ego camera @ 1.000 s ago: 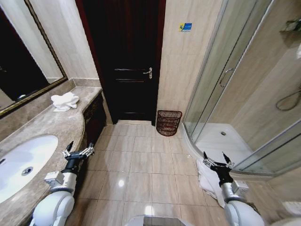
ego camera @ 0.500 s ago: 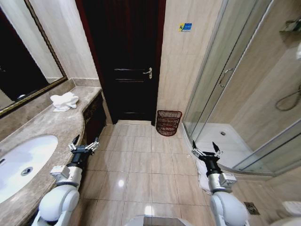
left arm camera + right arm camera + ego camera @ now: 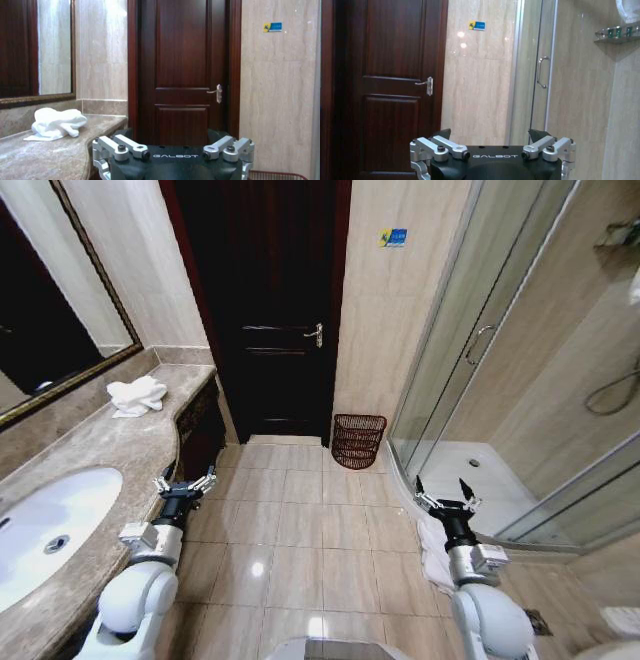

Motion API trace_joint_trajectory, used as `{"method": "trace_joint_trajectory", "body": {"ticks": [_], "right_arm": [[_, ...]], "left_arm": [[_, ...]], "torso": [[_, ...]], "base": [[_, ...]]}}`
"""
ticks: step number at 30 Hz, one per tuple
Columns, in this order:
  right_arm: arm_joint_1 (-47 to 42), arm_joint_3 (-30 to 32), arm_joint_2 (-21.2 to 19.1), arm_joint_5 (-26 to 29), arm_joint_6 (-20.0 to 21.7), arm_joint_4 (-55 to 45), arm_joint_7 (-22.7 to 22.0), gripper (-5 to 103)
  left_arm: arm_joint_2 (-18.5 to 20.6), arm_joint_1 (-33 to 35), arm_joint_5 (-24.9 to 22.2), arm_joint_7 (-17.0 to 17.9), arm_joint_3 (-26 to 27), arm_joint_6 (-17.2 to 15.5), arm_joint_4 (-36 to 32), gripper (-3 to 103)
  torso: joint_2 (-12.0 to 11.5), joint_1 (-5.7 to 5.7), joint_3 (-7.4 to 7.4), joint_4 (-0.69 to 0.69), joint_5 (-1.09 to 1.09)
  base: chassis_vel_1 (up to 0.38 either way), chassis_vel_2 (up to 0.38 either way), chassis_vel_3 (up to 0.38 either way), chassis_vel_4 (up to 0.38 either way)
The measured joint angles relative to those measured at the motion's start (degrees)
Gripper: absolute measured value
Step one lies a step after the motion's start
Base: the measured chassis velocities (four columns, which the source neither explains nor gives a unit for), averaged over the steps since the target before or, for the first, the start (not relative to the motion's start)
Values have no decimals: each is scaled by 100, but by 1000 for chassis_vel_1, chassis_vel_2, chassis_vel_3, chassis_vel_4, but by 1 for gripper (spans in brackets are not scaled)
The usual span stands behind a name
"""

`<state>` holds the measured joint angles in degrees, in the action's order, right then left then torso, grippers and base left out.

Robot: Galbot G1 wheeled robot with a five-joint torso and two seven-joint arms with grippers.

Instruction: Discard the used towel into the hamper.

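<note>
A crumpled white towel (image 3: 137, 394) lies at the far end of the marble counter, under the mirror; the left wrist view shows the towel (image 3: 56, 122) ahead and off to one side. The hamper (image 3: 358, 440), a dark reddish-brown ribbed basket, stands on the floor against the wall beside the door. My left gripper (image 3: 186, 482) hovers open and empty off the counter's front edge, well short of the towel. My right gripper (image 3: 447, 494) is open and empty too, held above the floor near the shower's curb.
A sink basin (image 3: 45, 525) is set in the counter (image 3: 120, 455) at near left. A dark wooden door (image 3: 265, 310) closes the far end. The glass shower enclosure (image 3: 500, 380) fills the right side, with a white cloth (image 3: 436, 555) on the floor by it. Tiled floor (image 3: 300, 530) lies between.
Both arms have drawn inward and reached a little farther forward. The towel and the hamper have not moved.
</note>
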<state>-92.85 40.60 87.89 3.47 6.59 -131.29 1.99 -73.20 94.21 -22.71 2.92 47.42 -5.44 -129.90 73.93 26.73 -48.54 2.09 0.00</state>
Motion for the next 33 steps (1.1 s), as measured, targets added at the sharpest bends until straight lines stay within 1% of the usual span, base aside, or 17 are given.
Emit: {"method": "trace_joint_trajectory", "body": {"ticks": [3, 10, 17, 23, 33], "right_arm": [[-29, 9, -9, 44, 89, -77, 30, 100], [-9, -4, -1, 60, 98, -67, 33, 100], [-32, -30, 23, 47, -3, -5, 33, 100], [-31, -55, 55, 22, -32, -4, 31, 100], [-52, -47, 44, 16, -83, 36, 28, 100]], "left_arm": [[-24, 53, 0, -35, 6, 23, -18, 100], [-36, 89, -1, -52, 14, 36, -51, 100], [-79, 124, 8, -71, 2, 52, -54, 100], [-95, 142, 16, -155, 2, 115, -40, 100], [-112, 175, 20, -175, 2, 154, -12, 100]], "torso": [[0, 0, 0, 0, 0], [0, 0, 0, 0, 1], [0, 0, 0, 0, 0], [0, 2, 0, 0, 0], [0, 1, 0, -1, 0]], "base": [[0, 0, 0, 0], [0, 0, 0, 0], [-10, 7, 9, -5], [-61, 64, 61, -71], [-52, 52, 47, -50]]}}
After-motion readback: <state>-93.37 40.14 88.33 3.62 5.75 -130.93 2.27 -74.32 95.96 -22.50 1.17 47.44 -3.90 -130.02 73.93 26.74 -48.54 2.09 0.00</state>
